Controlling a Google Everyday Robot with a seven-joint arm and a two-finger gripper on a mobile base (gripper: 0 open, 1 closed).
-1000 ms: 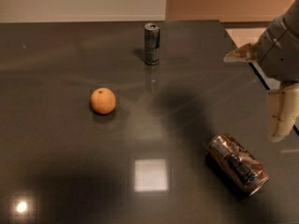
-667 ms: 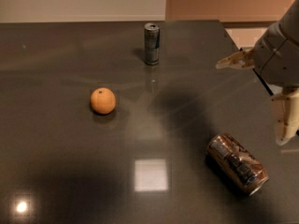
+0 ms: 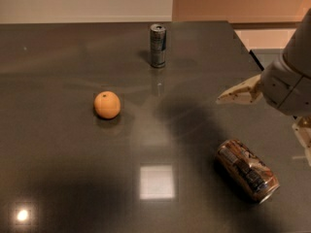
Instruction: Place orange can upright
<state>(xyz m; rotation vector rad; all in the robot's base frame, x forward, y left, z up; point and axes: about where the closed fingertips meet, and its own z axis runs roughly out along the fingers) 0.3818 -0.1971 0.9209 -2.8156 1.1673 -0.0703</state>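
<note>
The orange can (image 3: 247,170) lies on its side on the dark table (image 3: 73,178) at the front right, its silver end pointing to the front right. My gripper (image 3: 266,123) hangs above and a little behind the can at the right edge, open and empty. One pale finger (image 3: 239,92) points left. The other finger (image 3: 304,138) is partly cut off by the frame edge. The gripper does not touch the can.
A slim silver-grey can (image 3: 157,45) stands upright at the back centre. A round orange fruit (image 3: 107,105) sits left of centre. The table's right edge (image 3: 243,45) runs close behind the gripper, with pale floor beyond it.
The gripper has moved down and left toward the lying can. Its upper finger now reaches lower over the table and its lower finger has slid toward the frame's right edge. The can has not moved.
</note>
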